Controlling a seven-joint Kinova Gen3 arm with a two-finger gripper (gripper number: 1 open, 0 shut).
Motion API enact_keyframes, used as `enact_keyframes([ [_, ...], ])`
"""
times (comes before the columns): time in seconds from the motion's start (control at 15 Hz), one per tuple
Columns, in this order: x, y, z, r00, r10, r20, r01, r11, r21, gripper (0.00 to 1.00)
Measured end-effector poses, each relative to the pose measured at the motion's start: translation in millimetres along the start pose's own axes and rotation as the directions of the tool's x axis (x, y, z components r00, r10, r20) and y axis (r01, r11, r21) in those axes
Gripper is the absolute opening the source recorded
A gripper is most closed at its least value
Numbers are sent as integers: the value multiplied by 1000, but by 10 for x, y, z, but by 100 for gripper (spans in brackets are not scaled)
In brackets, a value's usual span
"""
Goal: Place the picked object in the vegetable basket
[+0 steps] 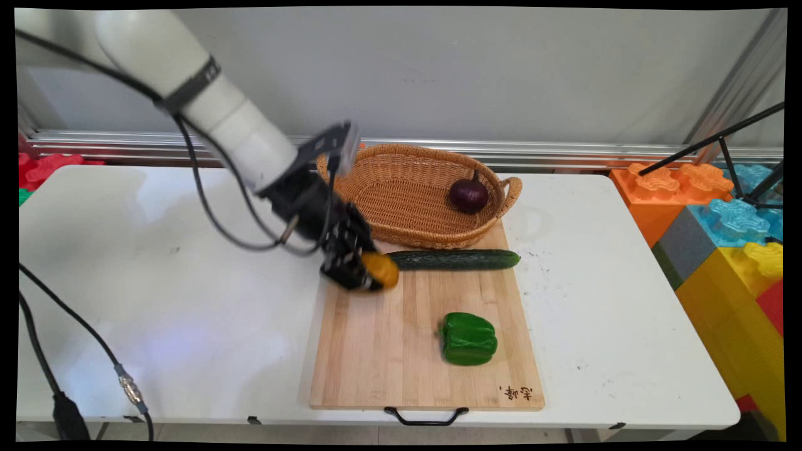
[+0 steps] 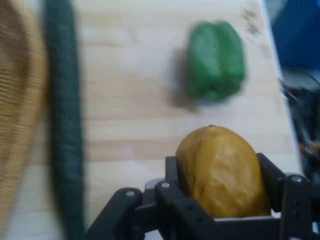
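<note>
Bamboo fills the near part of what I see: a cutting board [image 1: 401, 351] lying on the white table [image 1: 156, 313], its black handle hanging over the near edge. Closest to me on the board sits a green pepper [image 1: 468, 338], on its side and well apart from everything else.

Past it, over the board's far left corner, my gripper [image 1: 369, 275] is clamped on a yellow-orange fruit [image 1: 381, 269], probably a mango or something like it. In the hand view the fruit [image 2: 222, 172] sits snug between the two fingers [image 2: 267, 175], which press on its long flanks, and its rounded nose pokes out beyond them. It hangs well clear of the wood.

My read on handling: the skin looks smooth and a bit waxy, so it could slip if the squeeze is light, and the flesh may bruise if the squeeze is hard. It looks moderately heavy for its size. The broad middle, where the fingers sit now, seems the right place to hold; nearer the tapered end it would likely squirt out.

Just beside the fruit, a long cucumber [image 1: 454, 259] lies across the board's far edge, its left end close to the gripper. Behind that stands a wicker basket [image 1: 401, 169] with a red onion [image 1: 468, 195] inside, toward its right end. Coloured foam blocks [image 1: 720, 219] are stacked off the table's right side.
</note>
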Motion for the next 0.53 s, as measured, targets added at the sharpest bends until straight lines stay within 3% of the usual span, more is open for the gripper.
enact_keyframes([
  [0.27,186,-361,-189,997,-69,-41,75,987,143,0],
  [0.53,243,-813,-182,984,-170,-52,178,936,304,0],
])
